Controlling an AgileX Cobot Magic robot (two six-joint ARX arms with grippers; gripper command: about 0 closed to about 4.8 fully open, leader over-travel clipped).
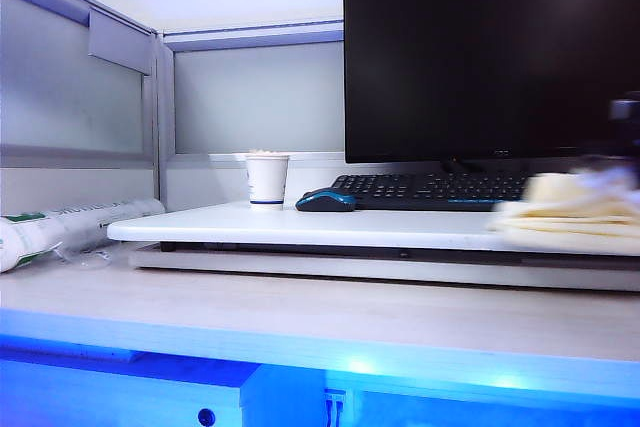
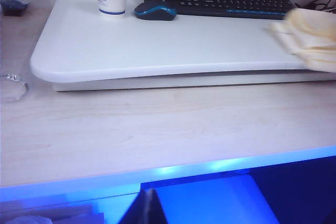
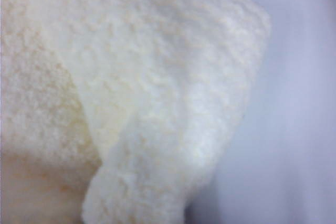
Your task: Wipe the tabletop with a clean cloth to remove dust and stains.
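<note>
- My right gripper [image 1: 618, 172], blurred at the slab's right end, is clamped on the cloth [image 1: 570, 209].
- The cloth is held over the tabletop [image 1: 300, 224], beside the keyboard [image 1: 430, 190].
- My left gripper is closed, its fingertips at the bottom edge of the left wrist view.

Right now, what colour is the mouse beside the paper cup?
The mouse is dark, nearly black, with a bright blue band around its side; the left wrist view shows it best.

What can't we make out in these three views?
- Right gripper: exterior view, motion-blurred at the frame edge; right wrist view is filled by the cloth.
- Left gripper: only its fingertips show, in left wrist view.
- Cloth's far end: cut by the edge in exterior and left wrist views.
- Dust or stains on the tabletop: none discernible.
</note>
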